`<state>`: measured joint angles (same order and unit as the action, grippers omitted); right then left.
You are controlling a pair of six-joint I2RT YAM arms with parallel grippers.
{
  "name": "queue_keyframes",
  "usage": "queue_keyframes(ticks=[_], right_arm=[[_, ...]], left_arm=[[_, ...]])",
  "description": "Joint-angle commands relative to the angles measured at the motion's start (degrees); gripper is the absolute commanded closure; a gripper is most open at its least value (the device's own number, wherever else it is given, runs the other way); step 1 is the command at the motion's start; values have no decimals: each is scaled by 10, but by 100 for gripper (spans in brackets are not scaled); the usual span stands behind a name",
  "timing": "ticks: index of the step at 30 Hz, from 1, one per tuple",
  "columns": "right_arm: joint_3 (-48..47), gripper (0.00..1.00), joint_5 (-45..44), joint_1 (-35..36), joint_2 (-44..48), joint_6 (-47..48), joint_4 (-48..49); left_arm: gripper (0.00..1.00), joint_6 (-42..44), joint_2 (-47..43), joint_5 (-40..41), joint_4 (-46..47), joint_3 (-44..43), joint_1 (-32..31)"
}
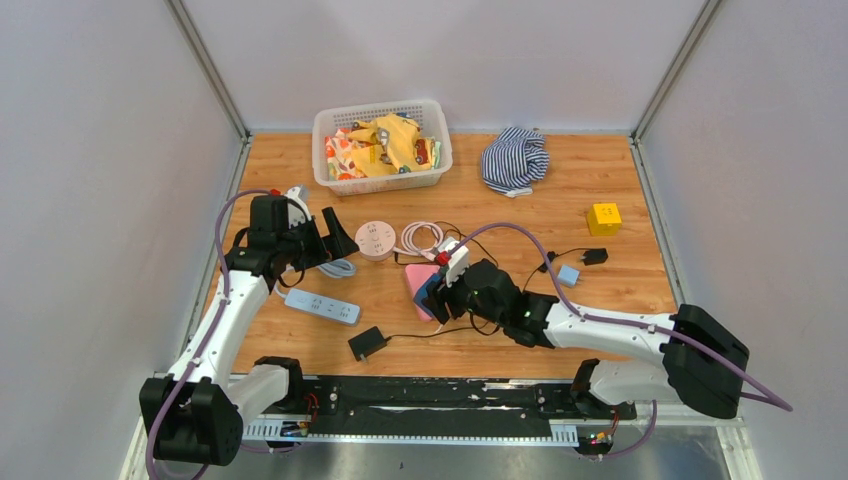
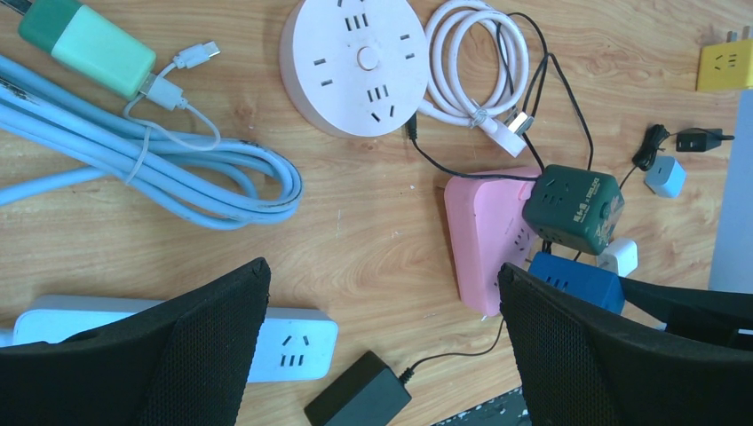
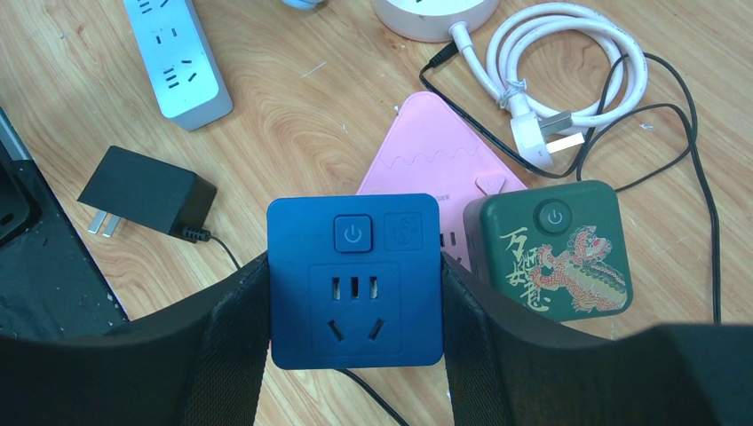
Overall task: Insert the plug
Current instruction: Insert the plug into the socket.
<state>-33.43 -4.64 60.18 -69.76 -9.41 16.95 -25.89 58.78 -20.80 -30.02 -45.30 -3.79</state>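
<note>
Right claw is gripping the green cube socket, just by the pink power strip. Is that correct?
Not quite. The right claw is shut on the blue cube socket, by the pink power strip. The green cube sits beside it, ungripped. The right wrist view shows this.

Your L arm [image 1: 225, 320] reaches up along the left edge of the worktop, wrist bent in toward centre. The left gripper [image 1: 338, 240] points right w/ fingers [image 2: 213, 346] spread wide, nothing betw. them. Your R arm [image 1: 600, 325] stretches low from the near right corner toward mid-worktop. The right gripper [image 1: 437, 295] is clamped on both sides of the blue socket cube [image 3: 353, 293].
</note>
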Motion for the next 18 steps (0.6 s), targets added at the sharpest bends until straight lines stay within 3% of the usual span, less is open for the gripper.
queue_keyframes(ticks=[1,18], right_arm=[[-25,100,-12,-5,8,5,1],[4,100,-20,-5,-20,-2,25]], left_arm=[[0,8,1,-7,-2,5,1],[0,8,1,-6,-3,6,0]])
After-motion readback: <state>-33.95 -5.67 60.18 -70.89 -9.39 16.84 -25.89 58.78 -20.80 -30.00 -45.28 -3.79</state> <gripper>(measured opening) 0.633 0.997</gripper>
